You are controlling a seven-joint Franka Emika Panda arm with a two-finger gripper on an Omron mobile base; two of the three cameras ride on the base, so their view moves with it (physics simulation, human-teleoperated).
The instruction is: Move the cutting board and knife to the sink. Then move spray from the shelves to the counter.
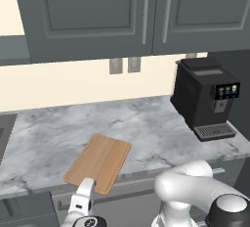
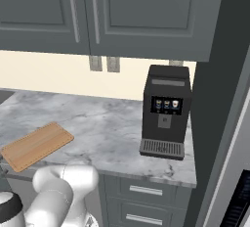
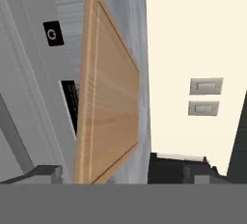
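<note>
- A flat light-brown wooden cutting board (image 1: 98, 162) with rounded corners lies on the grey-white marble table (image 1: 146, 128) with dark veins.
- The board sits at the front of the table, turned at a slant, and one corner pokes out a little over the front edge.
- The robot's hand (image 1: 84, 197) is low down in front of the table, just beside that front edge of the board. It looks very near the board, but I cannot tell if it touches it.
- The hand is wide open and holds nothing.
- In the hand view the board (image 3: 108, 97) looks stood on end, because the hand is rolled to one side.
- The two small dark fingertips (image 3: 43, 172) rise at the bottom of that view, far apart, with the near end of the board between them.
- A black boxy coffee machine (image 1: 205, 96) with a small lit screen stands at the right end of the table, well apart from the board.
- Dark grey cabinet doors (image 1: 93, 13) with long silver handles hang above the table.
- Two small grey wall sockets (image 1: 124, 65) sit on the cream wall (image 1: 63, 81) under the cabinets.
- At the far left the edge of the dark grey sink (image 1: 5, 130) is set into the table.
- Dark grey drawers (image 2: 141, 204) sit under the table.
</note>
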